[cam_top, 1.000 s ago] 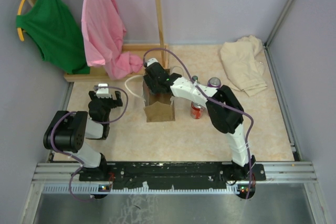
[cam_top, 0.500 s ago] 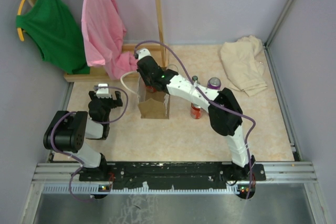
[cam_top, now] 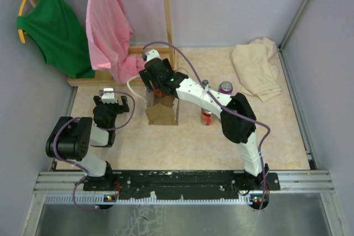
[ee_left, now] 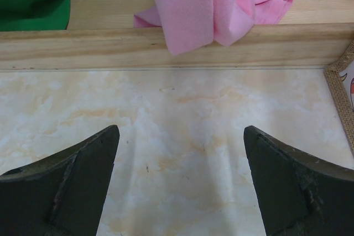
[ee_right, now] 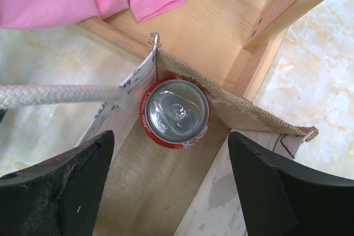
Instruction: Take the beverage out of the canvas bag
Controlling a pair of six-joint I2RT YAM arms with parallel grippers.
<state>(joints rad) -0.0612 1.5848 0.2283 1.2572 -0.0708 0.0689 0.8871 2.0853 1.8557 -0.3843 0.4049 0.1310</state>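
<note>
The canvas bag (cam_top: 161,113) stands open-topped mid-table, tan with white rope handles (ee_right: 55,95). Inside it a red beverage can (ee_right: 174,113) stands upright in the far corner, silver top showing. My right gripper (ee_right: 171,143) hovers over the bag's mouth (ee_right: 260,118), open, with nothing between its fingers; the can sits just beyond the fingertips. From above, that right gripper (cam_top: 152,79) is over the bag's back edge. My left gripper (ee_left: 181,136) is open above bare table, left of the bag (ee_left: 340,98); in the top view the left gripper (cam_top: 108,101) rests apart from it.
A red can (cam_top: 206,116) and a purple-topped can (cam_top: 225,87) stand right of the bag. A wooden rack base (ee_left: 166,48) with pink (cam_top: 110,31) and green (cam_top: 55,26) garments lies behind. A cream cloth heap (cam_top: 255,67) sits back right.
My right gripper moved back and left while the bag shifted slightly left, and its jaws have gone from half open to wide open. The left arm has not moved.
</note>
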